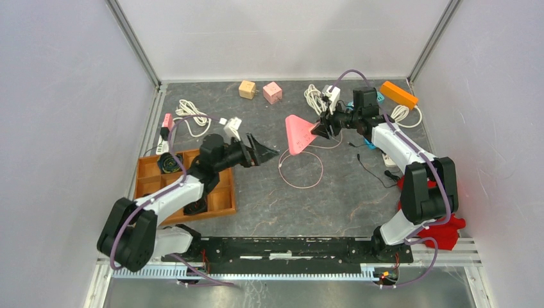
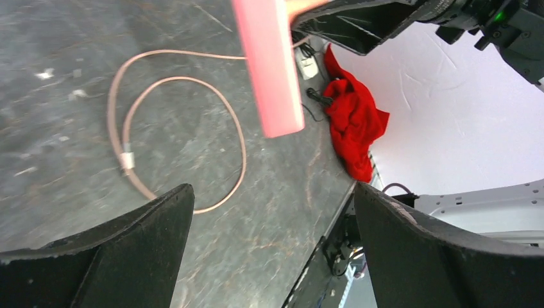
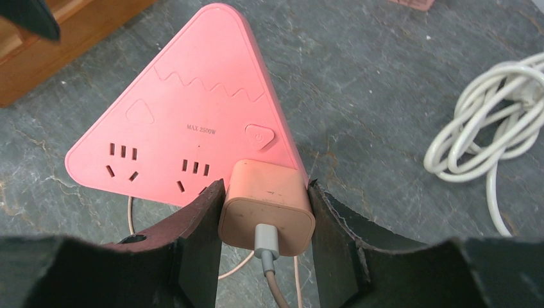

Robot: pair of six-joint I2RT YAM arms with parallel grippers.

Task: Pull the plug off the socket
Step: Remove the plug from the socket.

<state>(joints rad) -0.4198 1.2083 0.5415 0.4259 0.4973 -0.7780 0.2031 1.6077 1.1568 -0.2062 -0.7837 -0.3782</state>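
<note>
**A:** Plug [image 3: 266, 205], where does it sit?

**B:** Between the fingers of the right claw [image 3: 264, 194], pinched on its two flat sides. Its front is pushed into the pink socket strip [image 3: 186, 109] just ahead of that claw. A pink cable [image 3: 274, 282] drops out of its back, between the fingers.

**A:** How wide is that claw?

**B:** Partly closed, just to the width of the plug. Both fingers touch it.

**A:** And the arm behind it?

**B:** The right arm [image 1: 398, 144] reaches forward and inward, elbow bent high, with the claw pointing toward the other arm. The strip tilts up at the claw's end. I cannot tell whether its far corner rests on the table [image 3: 385, 77].

**A:** The left claw [image 1: 260, 151]?

**B:** Spread wide, holding nothing. It points at the strip, which lies ahead of it, apart from both fingers. The left arm [image 1: 173, 192] stretches forward over a wooden tray [image 1: 221, 199], forearm nearly level.
</note>
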